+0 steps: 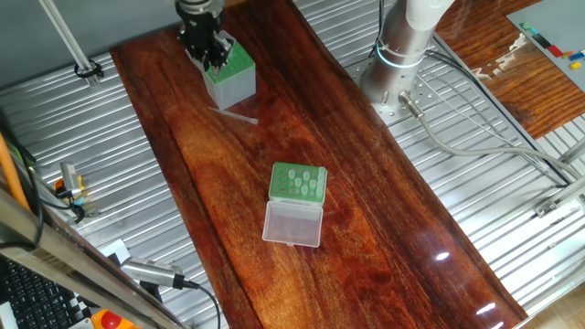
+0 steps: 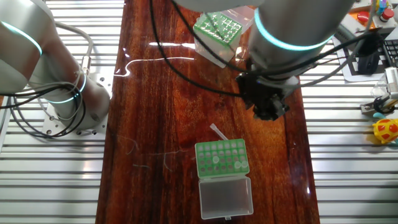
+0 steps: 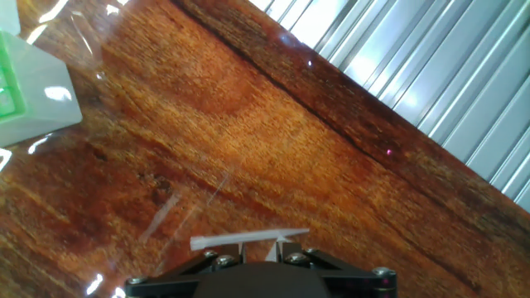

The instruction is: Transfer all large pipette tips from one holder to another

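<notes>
We have the gripper (image 1: 209, 50) over the taller translucent box (image 1: 230, 75), jaws pinching one large pipette tip (image 3: 248, 240) held crosswise (hand view). A loose tip (image 1: 233, 115) lies on the wooden table (image 1: 384, 219) beside that box. Low green rack (image 1: 298, 183) sits mid-table, lid (image 1: 292, 222) open.

the arm (image 2: 292, 25) is built of thick rounded segments in pale grey-white, each joint marked by a thin glowing cyan ring. its base (image 1: 402, 55) is a silvery cylinder sitting on a round metal flange with bolts around the edge. black cables loop along the links, and grey hoses trail off from the foot of the base. the wrist ends in a blocky black housing, and the gripper (image 1: 208, 53) below it is black too. in the hand view, its dark lower edge shows a row of small silver screw heads.
</notes>
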`<state>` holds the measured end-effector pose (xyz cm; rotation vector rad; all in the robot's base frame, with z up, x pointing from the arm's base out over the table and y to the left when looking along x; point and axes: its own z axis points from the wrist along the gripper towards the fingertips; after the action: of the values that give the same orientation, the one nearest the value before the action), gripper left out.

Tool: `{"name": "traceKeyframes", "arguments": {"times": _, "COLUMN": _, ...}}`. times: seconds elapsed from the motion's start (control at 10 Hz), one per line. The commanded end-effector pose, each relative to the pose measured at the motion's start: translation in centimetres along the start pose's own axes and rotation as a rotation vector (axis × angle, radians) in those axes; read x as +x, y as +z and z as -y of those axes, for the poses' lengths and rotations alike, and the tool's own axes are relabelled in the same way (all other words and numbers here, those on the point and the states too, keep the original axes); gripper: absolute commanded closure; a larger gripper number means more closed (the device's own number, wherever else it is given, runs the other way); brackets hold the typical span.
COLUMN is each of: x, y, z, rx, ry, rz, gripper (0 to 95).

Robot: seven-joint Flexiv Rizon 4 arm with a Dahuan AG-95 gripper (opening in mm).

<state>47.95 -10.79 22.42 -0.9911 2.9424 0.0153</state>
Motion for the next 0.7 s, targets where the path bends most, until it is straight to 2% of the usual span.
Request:
{"name": "traceKeyframes", "arguments": {"times": 0.1, "x": -0.24, "y": 0.03, "z": 0.18, "rx": -0.006, "ry": -0.016, "rz": -0.037, "gripper": 76.0}}
{"name": "traceKeyframes", "arguments": {"times": 0.7, "x": -0.24, "y": 0.03, "z": 0.18, "rx": -0.016, "ry": -0.03, "rz": -0.037, "gripper": 76.0}}
